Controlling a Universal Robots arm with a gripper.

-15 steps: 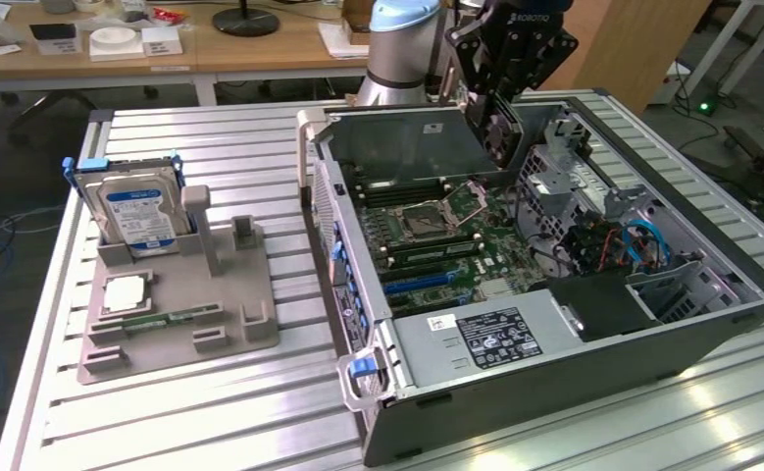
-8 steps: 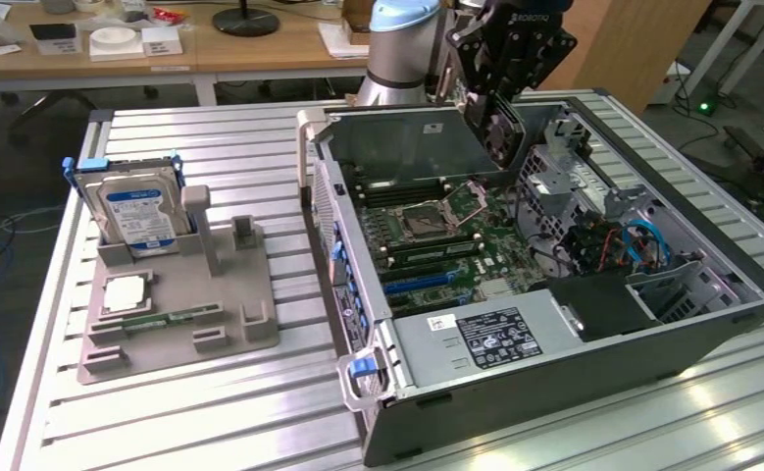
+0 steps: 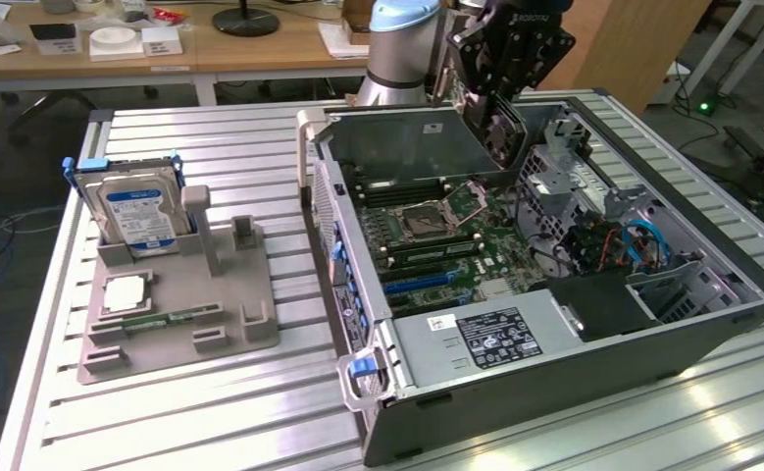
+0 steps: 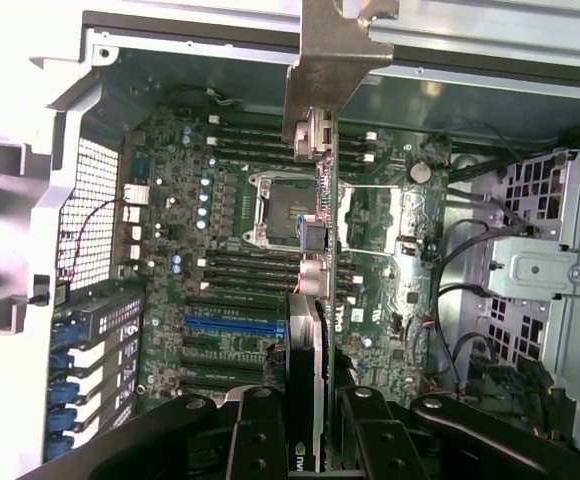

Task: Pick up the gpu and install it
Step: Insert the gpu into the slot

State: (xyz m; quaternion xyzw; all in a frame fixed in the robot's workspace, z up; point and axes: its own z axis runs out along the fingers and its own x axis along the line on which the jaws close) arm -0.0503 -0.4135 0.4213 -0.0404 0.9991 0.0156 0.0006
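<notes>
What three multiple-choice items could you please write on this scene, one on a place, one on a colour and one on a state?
1. Where is the hard drive?
A. Standing in the grey holder, on the exterior view's left of the computer case
B. Inside the computer case
C. Lying flat on the floor

2. What colour is the hard drive's label?
A. Red
B. Green
C. Blue and white

3. What is the gripper doing?
A. Hanging open and empty
B. Shut on the gpu, holding it upright over the motherboard
C. Shut on a screwdriver

Answers:
1 A: the drive stands on edge in the holder, outside the case.
2 C: the label is blue with white.
3 B: the wrist view shows the card's end clamped between the fingers above the board.
</notes>
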